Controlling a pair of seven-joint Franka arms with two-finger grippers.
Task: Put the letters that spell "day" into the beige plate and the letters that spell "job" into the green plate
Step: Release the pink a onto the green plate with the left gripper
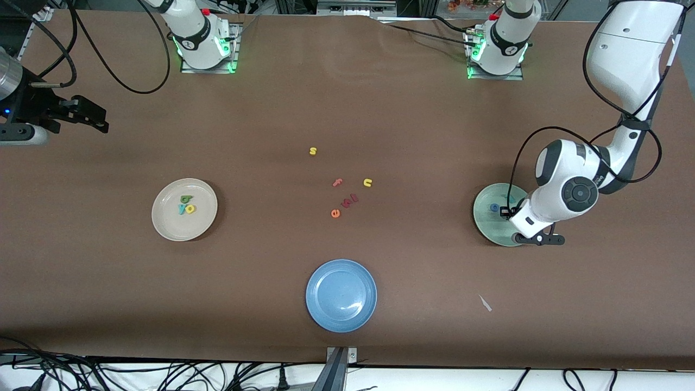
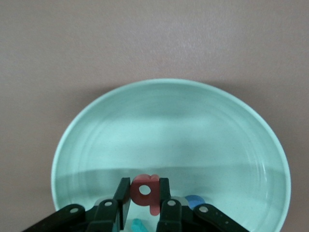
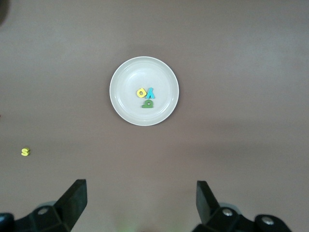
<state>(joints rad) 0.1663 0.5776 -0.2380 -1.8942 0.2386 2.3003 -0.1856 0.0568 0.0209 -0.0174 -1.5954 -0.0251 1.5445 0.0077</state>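
My left gripper (image 2: 145,187) (image 1: 509,213) hangs over the green plate (image 2: 169,140) (image 1: 488,227), shut on the red-pink "b" (image 2: 145,191). Below it in that plate lie the blue "o" (image 2: 194,200) (image 1: 494,207) and the teal "j" (image 2: 139,224) (image 1: 509,196). The beige plate (image 1: 171,222) (image 3: 128,79) toward the right arm's end holds the green "d" (image 1: 187,199) (image 3: 147,103), the yellow "a" (image 1: 190,208) (image 3: 141,93) and the teal "y" (image 1: 182,208) (image 3: 150,93). My right gripper (image 1: 93,117) (image 3: 141,193) waits high over its end of the table, open with nothing between its fingers.
A blue plate (image 1: 341,295) lies near the front edge. Loose letters sit mid-table: a yellow "s" (image 1: 313,151) (image 3: 25,152), a pink "f" (image 1: 337,182), a yellow "u" (image 1: 367,182), an orange "e" (image 1: 335,213) and dark red pieces (image 1: 350,200). A white scrap (image 1: 485,303) lies nearer the camera.
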